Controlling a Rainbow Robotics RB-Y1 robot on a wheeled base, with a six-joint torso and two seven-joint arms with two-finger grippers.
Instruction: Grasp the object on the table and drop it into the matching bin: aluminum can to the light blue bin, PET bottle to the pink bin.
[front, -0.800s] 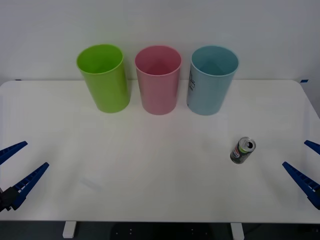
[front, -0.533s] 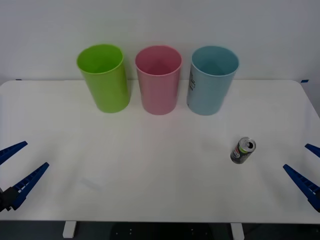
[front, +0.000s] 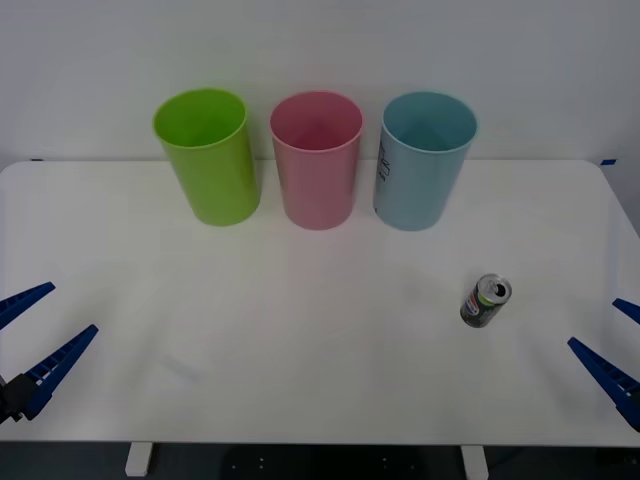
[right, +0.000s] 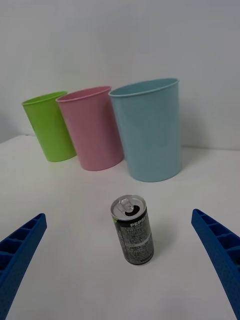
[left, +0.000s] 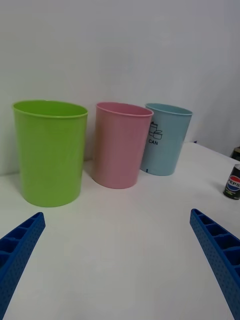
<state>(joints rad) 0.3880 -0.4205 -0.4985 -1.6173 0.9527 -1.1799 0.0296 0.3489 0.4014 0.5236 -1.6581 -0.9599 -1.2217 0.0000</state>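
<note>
The aluminum can (front: 486, 301) stands upright on the white table (front: 300, 330), right of centre and in front of the light blue bin (front: 425, 165). It is small and dark with a silver top; it also appears in the right wrist view (right: 132, 230) and the left wrist view (left: 233, 182). My right gripper (front: 618, 345) hovers open near the table's right front corner, to the right of the can and apart from it. The pink bin (front: 317, 165) stands left of the light blue one. At the left front edge, my left gripper (front: 40, 335) waits open.
A green bin (front: 207, 160) stands at the left end of the row of bins along the back of the table. The light blue bin (left: 165, 140) carries a label reading CAN. Bare tabletop lies between the can and the bins.
My right gripper has drifted slightly back toward the table's front edge. The can, the bins and the left gripper have not moved.
</note>
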